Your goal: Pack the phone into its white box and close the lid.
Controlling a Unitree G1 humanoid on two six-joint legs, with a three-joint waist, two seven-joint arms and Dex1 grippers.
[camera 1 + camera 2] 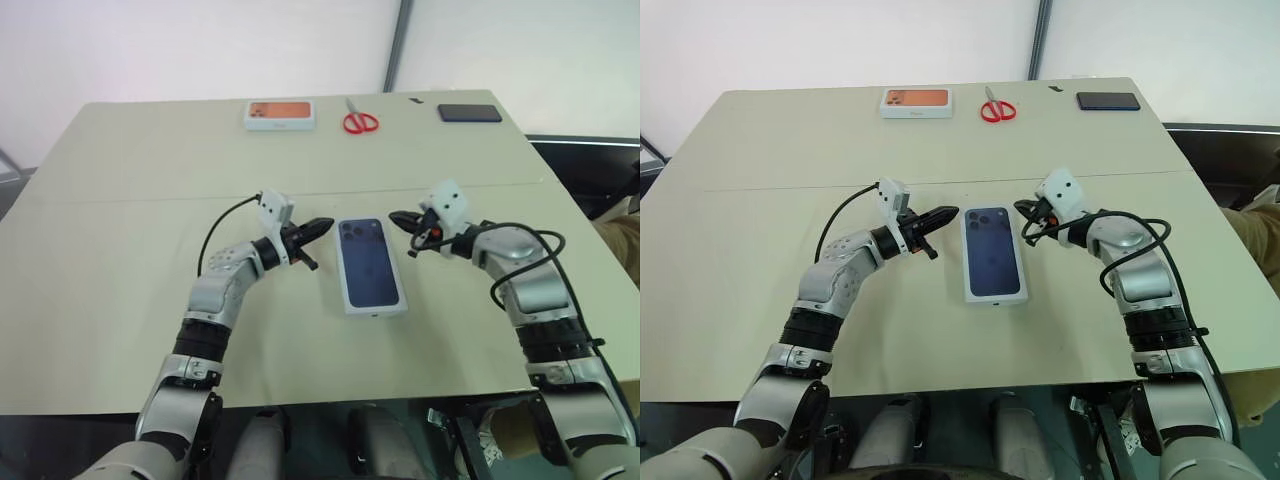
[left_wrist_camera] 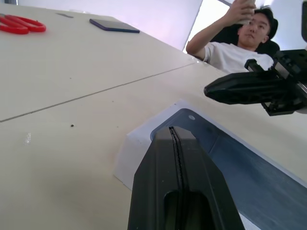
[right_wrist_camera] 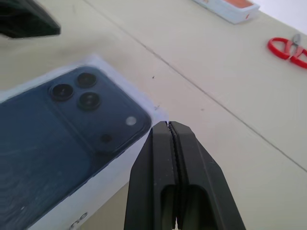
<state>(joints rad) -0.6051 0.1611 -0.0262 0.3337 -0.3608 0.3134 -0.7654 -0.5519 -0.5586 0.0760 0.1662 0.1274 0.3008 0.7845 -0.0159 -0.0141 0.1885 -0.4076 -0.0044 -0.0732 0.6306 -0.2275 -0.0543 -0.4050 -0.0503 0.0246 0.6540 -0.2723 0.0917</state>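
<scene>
We see a white box lying flat near the middle of the table, a little closer to the near edge than to the far one. Its top face shows a dark navy phone picture with a camera cluster at the far left corner, so the lid seems to be on; we cannot tell whether the real phone is inside.

The left gripper is just beside the box's far left corner, above the table, and its two black fingers are pressed together with nothing between them. In the left wrist view the fingers meet in one thin line over the box's corner. The right gripper is just beside the far right corner of the box, also pressed together and holding nothing. In the right wrist view its fingers form one closed wedge next to the box's edge. Both tips point toward each other across the far end of the box, and neither one clearly touches it.

Along the far edge of the table there are three things, well apart from the box: a white box with an orange top toward the left, red scissors near the middle, and a black slab toward the right.

Beyond the right edge of the table a person sits, holding something up in a hand.
</scene>
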